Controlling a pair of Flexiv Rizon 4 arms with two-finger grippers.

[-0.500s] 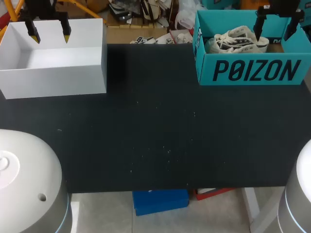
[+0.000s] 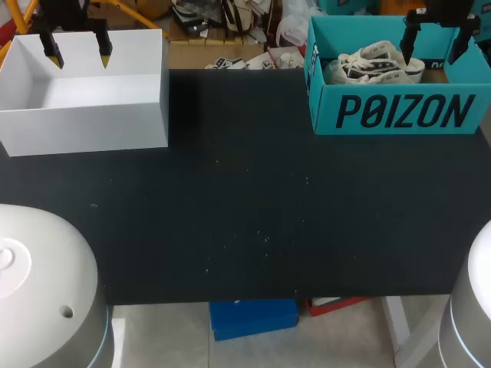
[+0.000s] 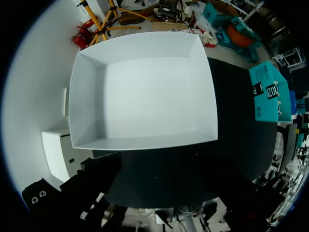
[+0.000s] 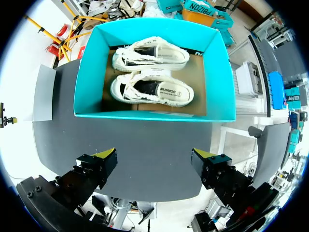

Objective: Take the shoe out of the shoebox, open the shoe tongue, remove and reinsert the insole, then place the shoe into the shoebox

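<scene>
teal shoebox — two white shoes inside | white box — open-topped

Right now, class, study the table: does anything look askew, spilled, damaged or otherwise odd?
Nothing serious. Two shoes lie side by side, soles down, inside the teal shoebox; the white box sits square. Only a few pale specks dot the dark table.

2 white shoes lie side by side (openings up) inside the open teal shoebox
</scene>
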